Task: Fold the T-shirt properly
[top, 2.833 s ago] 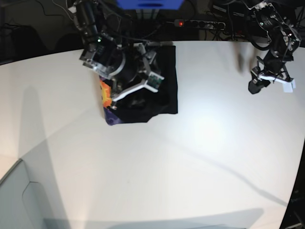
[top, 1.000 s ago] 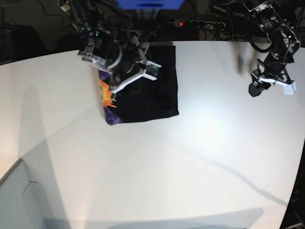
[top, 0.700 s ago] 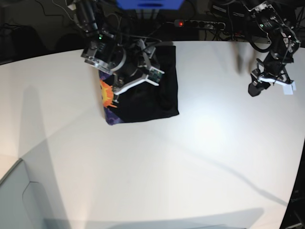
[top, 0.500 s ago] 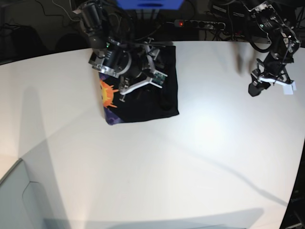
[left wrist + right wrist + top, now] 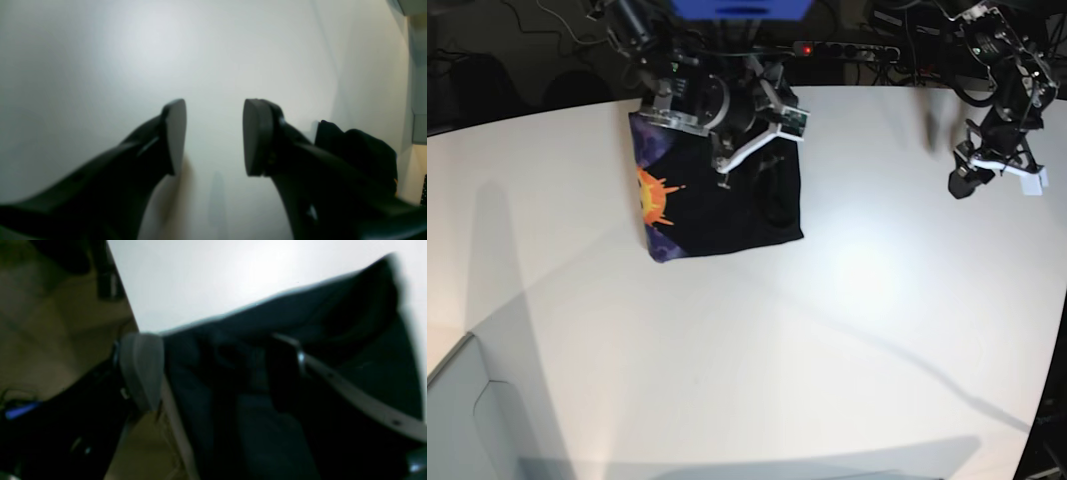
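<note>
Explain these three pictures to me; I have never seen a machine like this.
This is a two-armed robot at a white table. The wide picture looks down from above; the other two come from cameras on each wrist. A folded black T-shirt, with an orange sunburst showing along one edge, lies on the table. The right end effector hangs over the shirt with its fingers apart; its camera shows dark cloth between them, too blurred to tell whether they touch it. The left end effector is open and empty, off to the side.
</note>
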Controlling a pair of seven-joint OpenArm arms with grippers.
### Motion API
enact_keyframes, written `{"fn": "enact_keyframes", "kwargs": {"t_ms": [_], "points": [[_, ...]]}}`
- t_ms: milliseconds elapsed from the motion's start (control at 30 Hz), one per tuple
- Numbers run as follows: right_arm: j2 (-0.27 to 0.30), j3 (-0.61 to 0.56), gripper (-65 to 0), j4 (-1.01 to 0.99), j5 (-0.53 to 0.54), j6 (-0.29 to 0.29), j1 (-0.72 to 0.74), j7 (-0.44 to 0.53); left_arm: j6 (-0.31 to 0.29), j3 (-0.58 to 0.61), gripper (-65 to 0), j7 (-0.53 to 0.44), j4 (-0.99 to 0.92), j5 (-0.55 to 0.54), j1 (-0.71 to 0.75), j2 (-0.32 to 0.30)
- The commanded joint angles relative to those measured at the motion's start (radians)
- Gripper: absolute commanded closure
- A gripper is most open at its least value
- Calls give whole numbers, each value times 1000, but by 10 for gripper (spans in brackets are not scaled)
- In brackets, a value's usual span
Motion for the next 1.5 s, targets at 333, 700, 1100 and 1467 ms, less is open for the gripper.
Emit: {"fn": "enact_keyframes", "kwargs": {"t_ms": [333, 700, 1100, 1467], "points": [[-71, 176, -459, -91, 9, 6, 125, 12, -8, -6, -275, -10, 20, -15, 1, -19], [-173, 358, -458, -287, 11, 6, 190, 29, -8, -6, -275, -11, 20, -15, 16, -19], [-188, 186, -458, -332, 11, 6, 164, 98, -8, -6, -275, -13, 19, -15, 21, -19], [-188, 87, -460, -220, 11, 6, 144, 92, -8, -6, -275, -10, 20, -15, 23, -19]]}}
